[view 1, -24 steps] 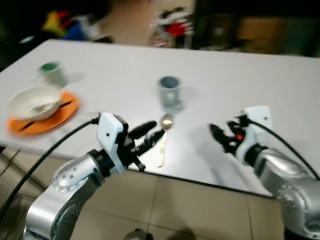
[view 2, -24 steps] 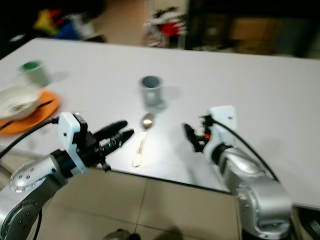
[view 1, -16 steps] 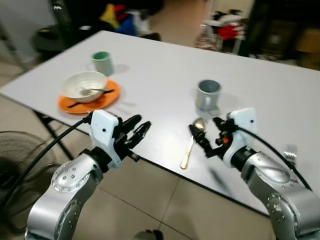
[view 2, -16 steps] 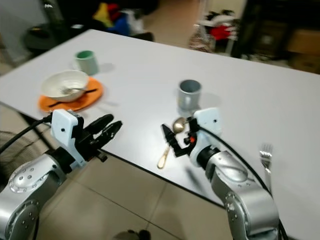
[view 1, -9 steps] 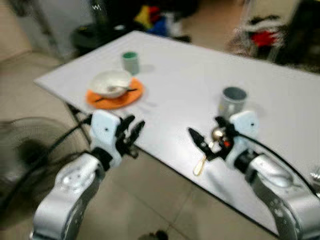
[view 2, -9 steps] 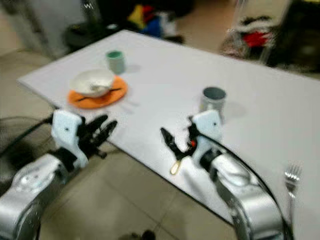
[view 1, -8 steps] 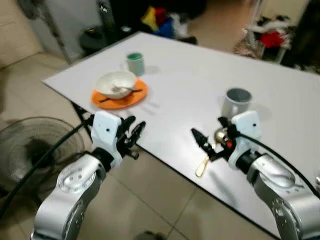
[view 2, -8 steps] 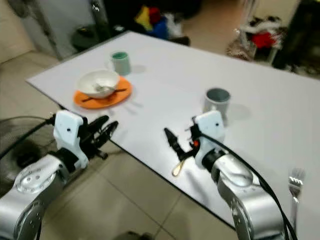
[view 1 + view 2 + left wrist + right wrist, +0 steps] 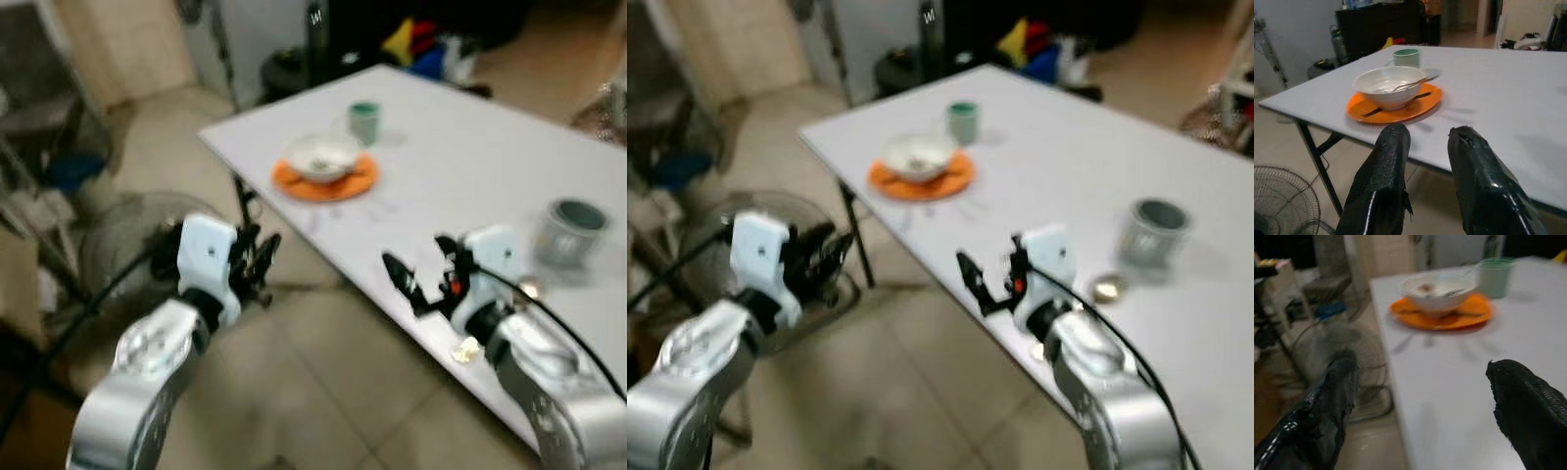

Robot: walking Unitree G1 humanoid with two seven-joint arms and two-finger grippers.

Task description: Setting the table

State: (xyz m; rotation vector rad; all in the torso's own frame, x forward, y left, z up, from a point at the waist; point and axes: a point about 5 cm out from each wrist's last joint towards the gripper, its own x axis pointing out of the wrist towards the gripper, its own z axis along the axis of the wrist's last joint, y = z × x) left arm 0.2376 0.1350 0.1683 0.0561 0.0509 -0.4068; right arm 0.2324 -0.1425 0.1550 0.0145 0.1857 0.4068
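A white bowl (image 9: 321, 155) with a spoon in it sits on an orange plate (image 9: 331, 182) near the white table's (image 9: 460, 166) corner. A green cup (image 9: 363, 121) stands behind it. A grey cup (image 9: 576, 227) stands farther right, with a gold spoon (image 9: 1107, 288) lying in front of it by the table's edge. My left gripper (image 9: 257, 257) hangs open and empty over the floor, off the table's near edge. My right gripper (image 9: 407, 282) is wide open and empty at that edge, left of the gold spoon. Both wrist views look at the bowl (image 9: 1389, 90) across bare tabletop.
A floor fan (image 9: 127, 245) stands on the tiled floor to the left of the table, close to my left arm. A black table leg (image 9: 243, 204) stands below the corner. Dark furniture and coloured clutter (image 9: 421, 44) lie beyond the table.
The whole picture has swung left, so the table now lies to the right and the floor fan is nearer the middle. Both grippers keep the same open pose.
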